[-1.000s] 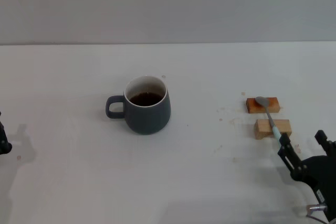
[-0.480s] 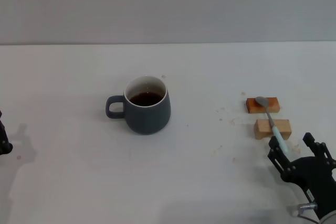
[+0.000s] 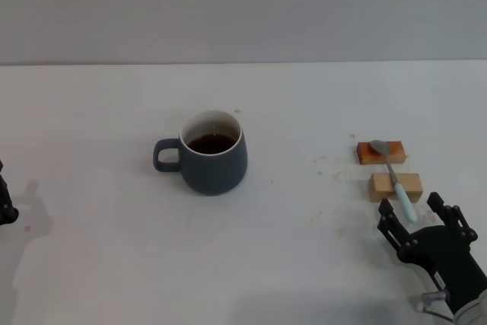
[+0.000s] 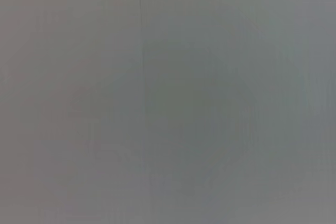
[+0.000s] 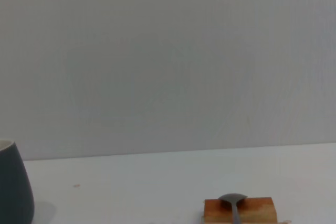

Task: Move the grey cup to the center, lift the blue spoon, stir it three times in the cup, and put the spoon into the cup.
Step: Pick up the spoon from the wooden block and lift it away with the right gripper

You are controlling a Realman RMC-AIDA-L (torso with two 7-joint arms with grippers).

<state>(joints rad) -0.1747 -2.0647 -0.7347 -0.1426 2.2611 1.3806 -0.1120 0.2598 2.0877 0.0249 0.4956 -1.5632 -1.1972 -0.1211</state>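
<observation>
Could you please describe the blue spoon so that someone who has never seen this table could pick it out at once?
On the white table, look to the robot's right of the grey cup, where two small wooden blocks lie one behind the other. The blue spoon lies across both, just ahead of the right end effector. It alone is slim, with a grey metal bowl and pale blue handle.

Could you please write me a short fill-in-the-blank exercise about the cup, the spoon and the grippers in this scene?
1. The grey cup holds a dark ____ liquid.
2. The blue spoon lies across two wooden ____.
3. The right gripper, open, sits at the spoon's ____ end.
4. The cup's handle points toward the robot's ____, where the left gripper waits at the table's edge.

Missing words: brown; blocks; handle; left
</observation>
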